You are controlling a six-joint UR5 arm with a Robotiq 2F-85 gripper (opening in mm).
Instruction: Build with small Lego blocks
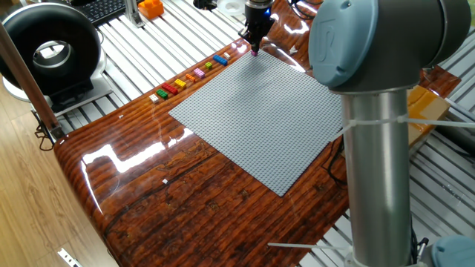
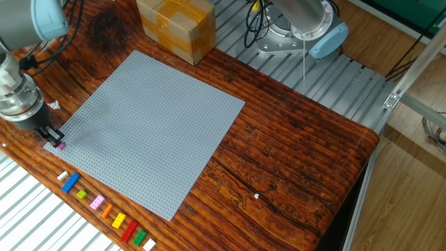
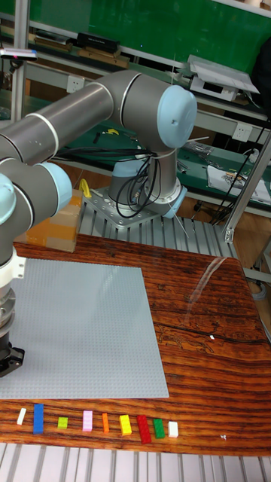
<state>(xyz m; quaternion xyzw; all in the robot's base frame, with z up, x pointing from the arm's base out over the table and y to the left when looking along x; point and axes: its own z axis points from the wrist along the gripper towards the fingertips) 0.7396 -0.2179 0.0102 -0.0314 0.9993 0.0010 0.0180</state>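
- Since its black two-finger gripper [image 2: 56,142] is pressed down at a corner of the large grey studded baseplate [image 2: 150,125], the arm looks to be seating a tiny pink Lego brick [image 2: 61,146] onto the studs there.
- Closed narrowly on that pink brick, the claw holds it at its tip; in one fixed view the same brick [image 1: 254,53] shows as a speck under the gripper [image 1: 254,46], touching or nearly touching the plate's edge, and I cannot tell which.
- Laid out in a single row on the glossy brown wooden table [image 2: 300,139], just beside the baseplate's near edge, the remaining small plastic bricks [image 3: 98,422] wait in order: white, blue, yellow-green, pink, orange, yellow, red, green, white. Spacing them apart presumably gives the fingers room to pick each one cleanly.
- A yellow-taped cardboard box [image 2: 175,26] sits beyond the far corner of the plate, well apart from the work.
- Judging by the otherwise bare plate, the build is at its very start.
- In the tall fixed view the fingertips are cut off at the left edge.
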